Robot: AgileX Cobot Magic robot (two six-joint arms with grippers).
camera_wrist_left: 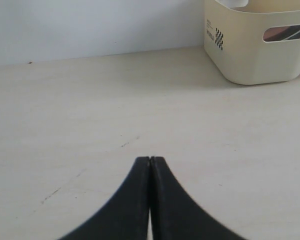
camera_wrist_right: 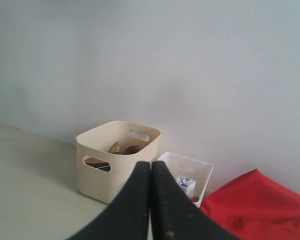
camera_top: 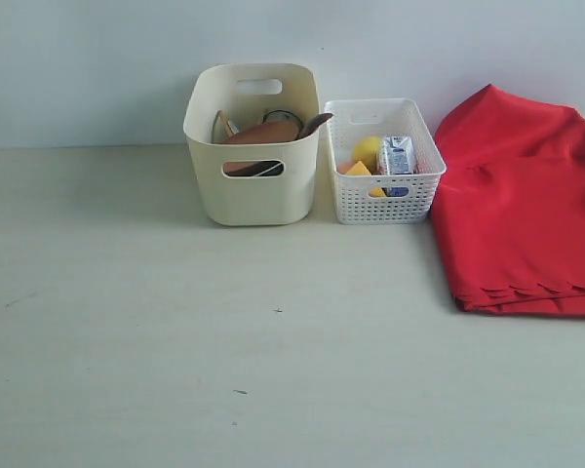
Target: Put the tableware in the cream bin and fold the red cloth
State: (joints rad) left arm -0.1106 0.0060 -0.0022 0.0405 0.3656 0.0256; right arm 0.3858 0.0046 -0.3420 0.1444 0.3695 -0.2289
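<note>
The cloth (camera_top: pixel 526 205) lies on the bench (camera_top: pixel 175 341) at the right of the exterior view, just beside the basket (camera_top: pixel 385 200) and running out of frame. Its near edge shows several scalloped layers stacked one on another, so it looks folded at least once, while its far part mounds up in front of the wall. It should handle as soft, light and limp, sagging and sliding over itself when lifted. The best hold is probably a pinch through all the layers at a near corner, because a grip on the top layer alone would peel the fold open. The tableware (camera_top: pixel 263 132) sits inside the bin (camera_top: pixel 253 190), which stands touching or nearly touching the basket's left side. A brown plate shows through the handle cut-out, and a spoon (camera_top: pixel 315 122) leans over the rim towards the basket. The other pieces are too hidden to tell apart. These are stiff things, and the wooden ones are probably light; none is left out on the bench. The basket holds a lemon (camera_top: pixel 367 149) and a carton (camera_top: pixel 396 154). The left claw (camera_wrist_left: pixel 150 161) is closed tight, fingers pressed together with nothing between them, low over bare bench and well apart from the bin. The right claw (camera_wrist_right: pixel 151 165) is likewise fully closed and empty, held high and facing the bin, basket and cloth from a distance.
</note>
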